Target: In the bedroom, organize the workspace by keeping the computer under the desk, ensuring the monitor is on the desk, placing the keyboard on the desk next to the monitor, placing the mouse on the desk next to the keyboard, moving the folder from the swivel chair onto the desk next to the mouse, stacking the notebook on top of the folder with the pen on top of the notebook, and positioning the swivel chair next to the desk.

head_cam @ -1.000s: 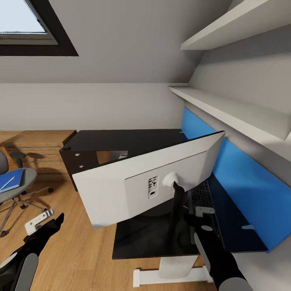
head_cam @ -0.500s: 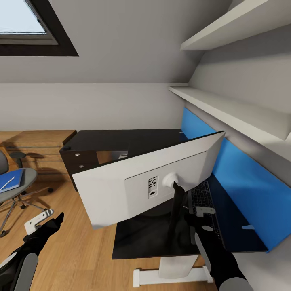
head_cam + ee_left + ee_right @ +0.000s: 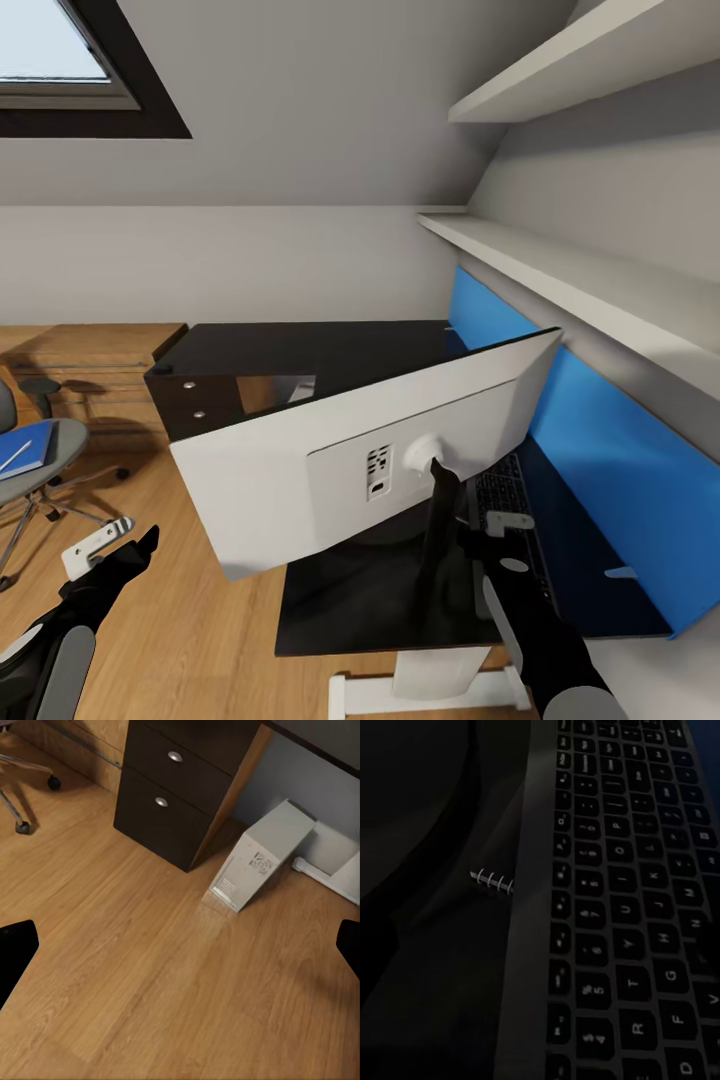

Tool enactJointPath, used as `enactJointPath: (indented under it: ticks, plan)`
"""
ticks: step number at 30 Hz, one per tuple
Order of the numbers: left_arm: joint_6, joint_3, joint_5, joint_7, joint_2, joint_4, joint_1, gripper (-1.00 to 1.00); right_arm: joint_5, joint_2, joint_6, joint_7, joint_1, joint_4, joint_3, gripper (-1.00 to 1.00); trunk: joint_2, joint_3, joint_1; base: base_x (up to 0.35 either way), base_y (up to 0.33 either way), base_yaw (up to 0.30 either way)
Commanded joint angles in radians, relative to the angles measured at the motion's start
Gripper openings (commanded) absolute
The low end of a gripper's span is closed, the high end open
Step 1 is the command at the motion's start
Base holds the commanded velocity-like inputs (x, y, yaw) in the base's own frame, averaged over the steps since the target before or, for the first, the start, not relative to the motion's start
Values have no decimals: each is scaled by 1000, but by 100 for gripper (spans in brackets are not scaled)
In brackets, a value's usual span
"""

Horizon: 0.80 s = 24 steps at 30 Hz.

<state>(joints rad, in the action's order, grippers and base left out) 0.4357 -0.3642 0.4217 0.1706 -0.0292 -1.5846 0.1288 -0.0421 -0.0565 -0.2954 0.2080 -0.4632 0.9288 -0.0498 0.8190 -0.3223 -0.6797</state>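
1. Shifted slightly since 1.0 s ago: whole head view, so camera motion; monitor [image 3: 390,470] looms a little larger, at the same tilt on the desk [image 3: 300,350].
2. Right gripper [image 3: 497,530] beside the monitor stand, over the keyboard [image 3: 637,915]; finger state cannot be told.
3. Left gripper [image 3: 100,545] spread wide, empty, above floor.
4. Computer [image 3: 262,859] under desk, tilted.
5. Folder [image 3: 25,450] on swivel chair [image 3: 45,455]; transfer not yet done.

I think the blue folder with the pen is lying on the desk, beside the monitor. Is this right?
Not quite. The blue folder with the pen is lying on the swivel chair seat, away from the desk and monitor, as the head view shows.
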Motion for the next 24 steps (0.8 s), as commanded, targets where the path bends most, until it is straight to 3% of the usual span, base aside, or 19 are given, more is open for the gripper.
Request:
enactJointPath:
  ticks: [1, 8, 17, 24]
  plan:
    - [5, 1, 11, 7, 0, -2, 1, 100, -5, -1, -7, 1, 0, 1, -2, 100, 1, -1, 0, 40, 0, 0]
    - [5, 1, 10, 7, 0, -2, 1, 100, -6, 0, -3, 1, 0, -12, -2, 100, 1, -1, 0, 17, 0, 0]
    - [5, 1, 10, 7, 0, -2, 1, 100, -9, 1, 88, 3, -1, -73, -1, 100, 1, -1, 0, 2, 0, 0]
    - [5, 1, 10, 7, 0, -1, 1, 100, -11, 1, 106, 5, -2, -80, 0, 100, 1, -1, 0, 0, 0, 0]
